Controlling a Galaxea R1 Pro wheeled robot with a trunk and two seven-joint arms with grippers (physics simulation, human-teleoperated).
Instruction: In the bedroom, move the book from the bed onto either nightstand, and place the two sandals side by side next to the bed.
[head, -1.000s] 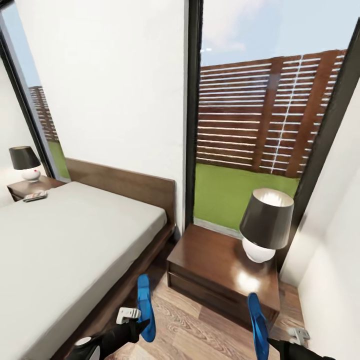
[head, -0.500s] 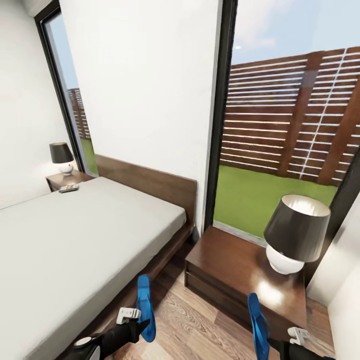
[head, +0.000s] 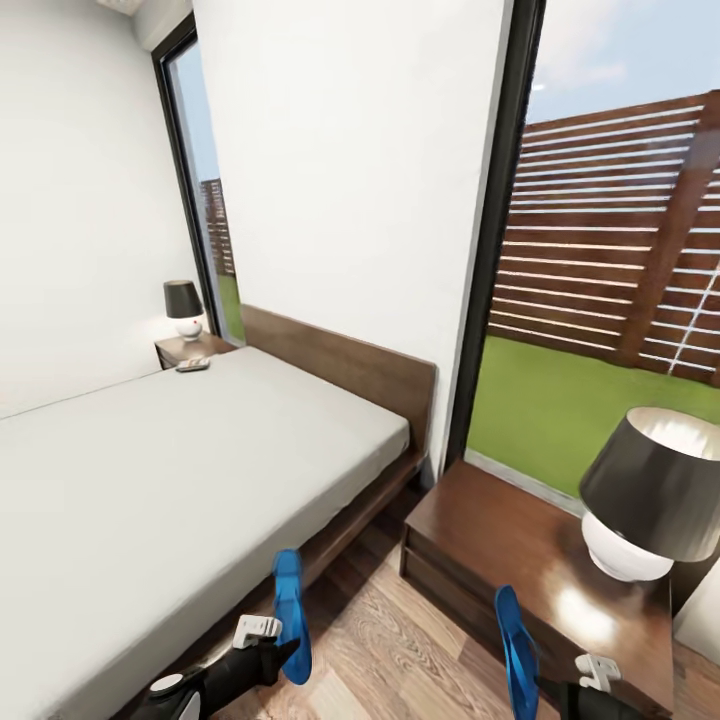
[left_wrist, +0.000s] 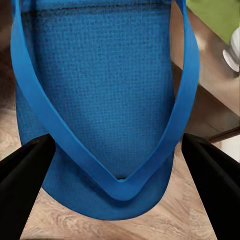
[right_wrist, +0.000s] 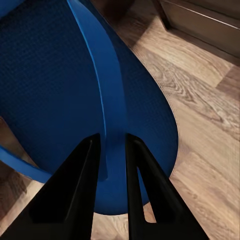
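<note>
Swinging my head camera right to left has shifted the whole picture: the bed (head: 170, 480) now fills more of the head view, the far nightstand (head: 185, 349) sits further in, and the near nightstand (head: 540, 560) has slid toward the right edge. Both arms and their loads sit at the same spots in the view, so I read this as camera motion, not object motion.

Largest first: the bed spreads across the left, its mattress nearly bare. Beyond its far corner stands the far nightstand with a lamp (head: 183, 306), and on that corner of the bed lies a small flat thing that I take for the book (head: 192, 365), though it is too small to be sure. Beside the headboard stands the near nightstand with its own lamp (head: 650, 500). Wood floor (head: 400, 650) runs between bed and near nightstand.

My left gripper (head: 287, 648) carries one sandal (head: 290, 615), held on edge above the floor; in the left wrist view the jaws stand wide, either side of the sole, and I cannot tell whether they press on it. My right gripper (head: 535, 685) has the other sandal (head: 517, 655), jaws nearly shut and pinching its strap (right_wrist: 107, 105).

So the book step looks still to be done, but I am on the sandals. Next I need to lower both to the floor by the bed, soles down, close and parallel, then release.
</note>
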